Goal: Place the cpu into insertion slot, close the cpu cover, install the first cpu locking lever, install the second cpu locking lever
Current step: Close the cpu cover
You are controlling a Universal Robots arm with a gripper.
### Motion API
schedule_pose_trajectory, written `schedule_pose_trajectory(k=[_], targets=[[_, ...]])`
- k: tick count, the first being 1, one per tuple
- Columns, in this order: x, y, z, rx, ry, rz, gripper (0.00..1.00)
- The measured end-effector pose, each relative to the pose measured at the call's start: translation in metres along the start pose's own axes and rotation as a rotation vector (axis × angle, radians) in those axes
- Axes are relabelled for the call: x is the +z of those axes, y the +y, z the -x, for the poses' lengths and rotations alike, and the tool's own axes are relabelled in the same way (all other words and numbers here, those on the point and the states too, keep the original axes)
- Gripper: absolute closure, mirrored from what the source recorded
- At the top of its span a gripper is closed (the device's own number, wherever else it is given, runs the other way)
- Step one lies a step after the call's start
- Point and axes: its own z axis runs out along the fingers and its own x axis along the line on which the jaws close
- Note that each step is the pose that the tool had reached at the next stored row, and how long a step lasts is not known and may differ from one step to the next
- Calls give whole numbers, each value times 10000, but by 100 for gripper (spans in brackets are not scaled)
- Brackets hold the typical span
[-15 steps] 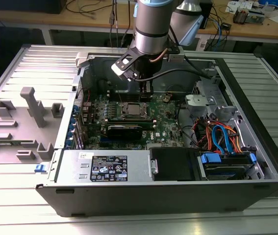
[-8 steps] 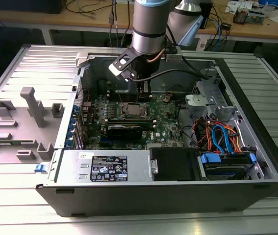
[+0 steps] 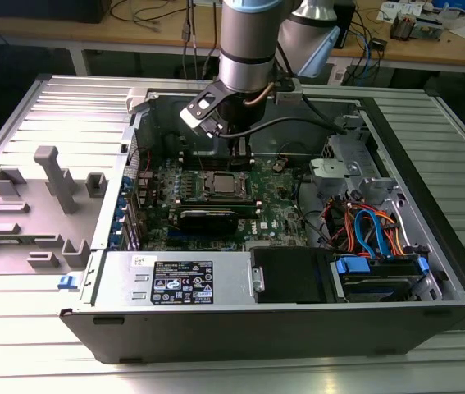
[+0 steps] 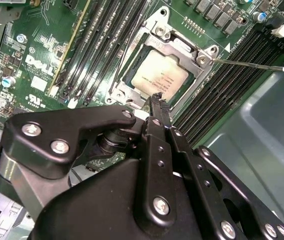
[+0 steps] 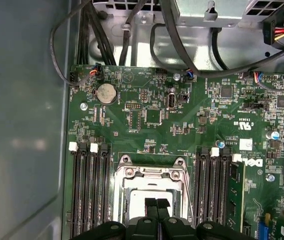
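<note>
Hand (image 4: 157, 99) pinched narrow over cpu (image 4: 157, 76) beneath cpu cover (image 4: 196, 51); ribbed metal table (image 3: 76, 103), wooden benches (image 3: 134, 38) behind.

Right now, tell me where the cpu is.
In the second wrist view, the cpu sits in the insertion slot, framed by the cpu cover, between two banks of memory slots, just beyond the gripper.

The cpu (image 4: 158, 79) is dull silver-grey, the cpu cover (image 4: 179, 46) silvery, the motherboard (image 4: 36, 45) green, the pincer (image 4: 157, 101) black.
</note>
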Motion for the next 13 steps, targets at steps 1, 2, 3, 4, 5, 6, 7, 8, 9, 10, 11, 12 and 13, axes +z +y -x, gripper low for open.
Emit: schedule_pose_trajectory(k=[1,2,3,4,5,6,7,8,9,10,11,12,13], targets=[[8,-21,-1,-14,0,1,89],[16,-42,-2,-28,0,3,89],[25,-68,-3,-44,0,2,89],[33,-88,-4,-58,-1,3,89],[43,-122,-6,-71,-1,2,89],[79,-305,-16,-90,-3,39,89],[99,-359,-18,-136,-20,78,89],[217,-404,-22,-196,-19,79,89],[322,-415,-23,-206,-20,78,89],[347,-417,-23,-207,-20,79,89],[359,-417,-23,-208,-18,79,89],[367,-417,-23,-208,-17,78,89],[377,-417,-23,-208,-18,76,89]])
